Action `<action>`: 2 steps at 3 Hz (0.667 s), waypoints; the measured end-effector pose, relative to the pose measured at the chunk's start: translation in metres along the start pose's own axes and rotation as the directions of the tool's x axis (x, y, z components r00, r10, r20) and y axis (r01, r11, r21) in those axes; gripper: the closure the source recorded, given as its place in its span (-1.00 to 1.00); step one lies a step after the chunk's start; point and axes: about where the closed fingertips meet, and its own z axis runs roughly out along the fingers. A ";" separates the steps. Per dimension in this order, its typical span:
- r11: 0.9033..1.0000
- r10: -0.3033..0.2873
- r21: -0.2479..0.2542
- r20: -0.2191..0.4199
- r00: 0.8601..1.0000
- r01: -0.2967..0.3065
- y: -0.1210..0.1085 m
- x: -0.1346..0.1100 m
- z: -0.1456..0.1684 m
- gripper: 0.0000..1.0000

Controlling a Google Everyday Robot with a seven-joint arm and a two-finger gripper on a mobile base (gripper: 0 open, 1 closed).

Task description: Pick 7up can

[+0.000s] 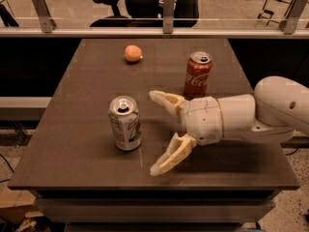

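The 7up can (124, 123) stands upright on the table (82, 81), left of centre and toward the front edge, silver top up w/ the opening visible. The gripper (153, 133) is just to the can's right, low over the tabletop, pointing left at it; it's wide open, w/ one finger (166, 101) on the far side and the other (172, 153) on the near side. Neither fingertip touches the can, and there's a small gap btwn them and its right side. The white arm (251, 117) comes in from the right edge. A red Coke can (198, 74) stands upright behind the gripper, twd the back right, apart from the 7up can. An orange (133, 53) sits near the back edge, well apart from both cans. A chair (113, 6) shows beyond the rail (96, 32) at the back.
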 end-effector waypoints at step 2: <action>0.999 -0.006 -0.040 0.018 1.000 0.007 -0.003 -0.002 0.023 -1.00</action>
